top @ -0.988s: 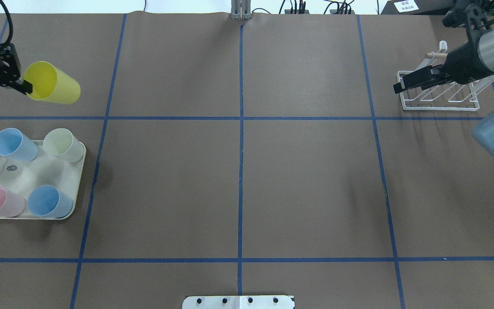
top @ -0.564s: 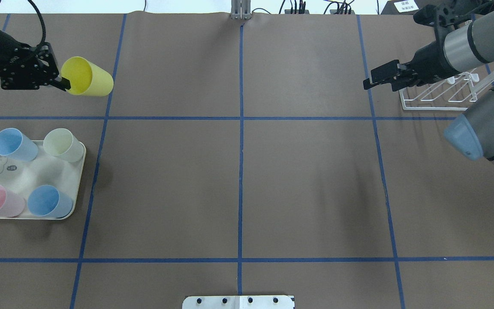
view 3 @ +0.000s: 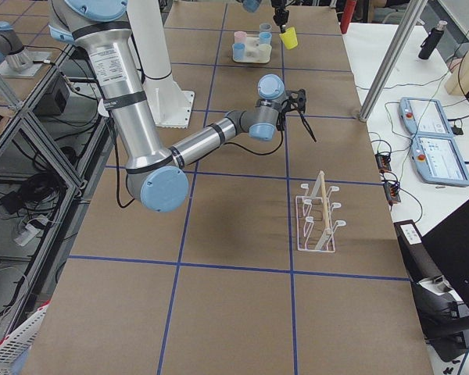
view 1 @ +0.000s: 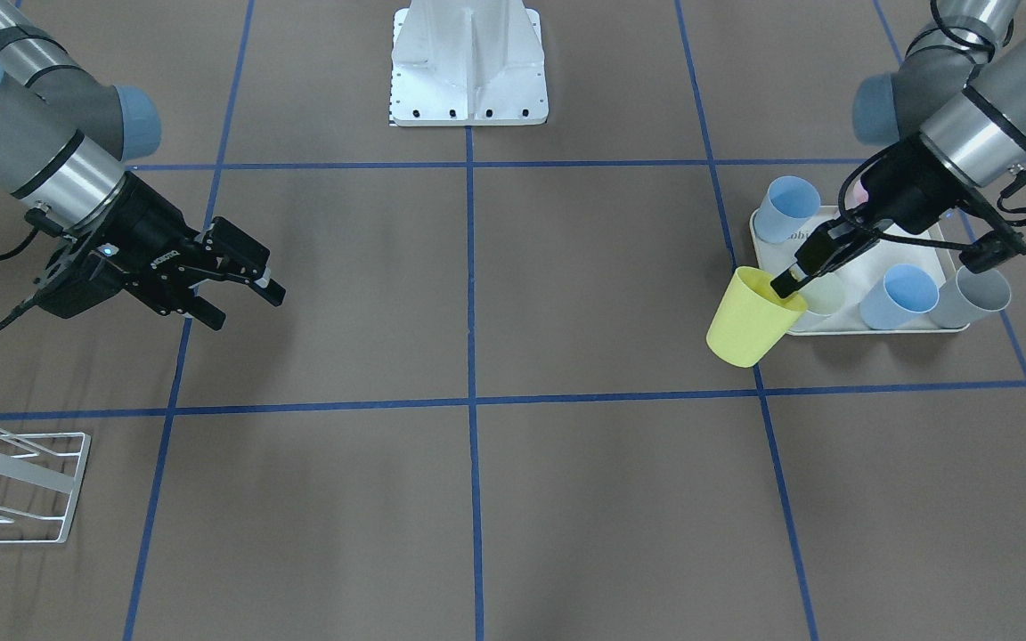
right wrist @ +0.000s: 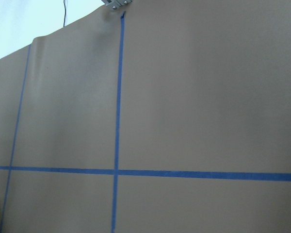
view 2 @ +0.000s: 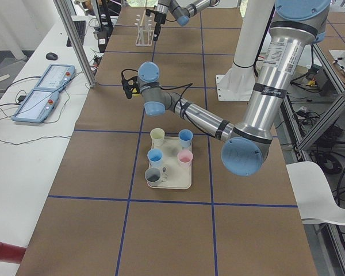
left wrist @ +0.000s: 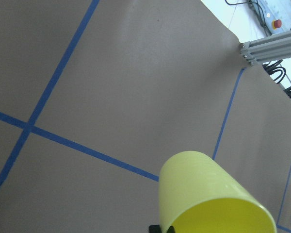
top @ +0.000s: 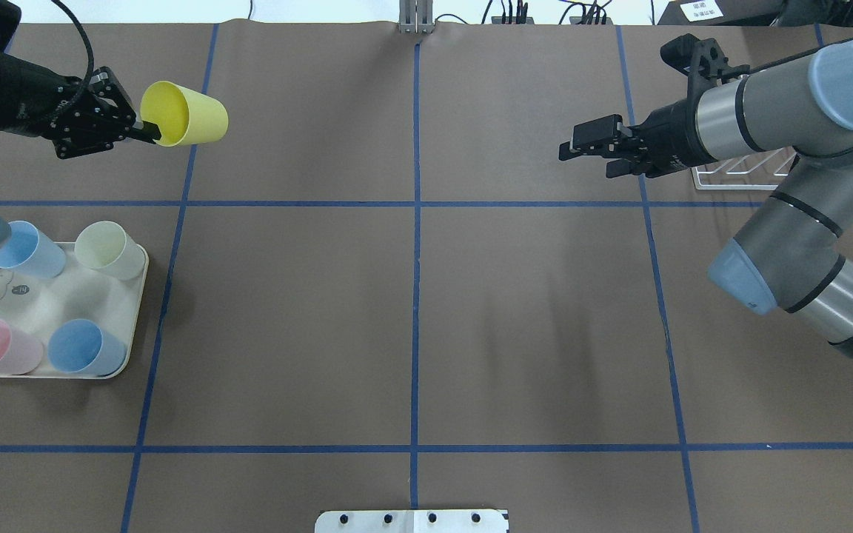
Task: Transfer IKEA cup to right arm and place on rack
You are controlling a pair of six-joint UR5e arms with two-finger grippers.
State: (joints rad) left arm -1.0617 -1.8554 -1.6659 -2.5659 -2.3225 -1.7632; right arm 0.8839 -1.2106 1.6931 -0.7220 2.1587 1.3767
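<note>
Grips the rim of the yellow cup (top: 188,115) in the left gripper (top: 151,133), clamped tight, one finger down inside the mouth and the other outside against the wall. Holds it raised off the table (top: 530,311), mouth up and leaning a little; exact tilt hard to judge. Places it, in the overhead view, over the far left part of the table, beyond the tray (top: 64,296) and apart from it. Shows it, in the front view, hanging just off the tray's corner. Fills the bottom of the left wrist view with the cup's wall and open mouth, brown table and blue tape (left wrist: 68,143) behind.

Holds the right gripper (view 1: 246,309) wide open and empty. Hangs it above the table on the far right side, fingers pointing toward the middle, well apart from the cup. Shows mostly table and tape in the right wrist view.

Leaves the rack (view 3: 316,223) standing on the table near the far right corner, behind the right wrist and mostly covered by that arm from overhead; white wire, with a wooden dowel along the top.

Seats five other cups (view 1: 887,294) upright on the tray: two blue, one pink, one pale green, one gray.
</note>
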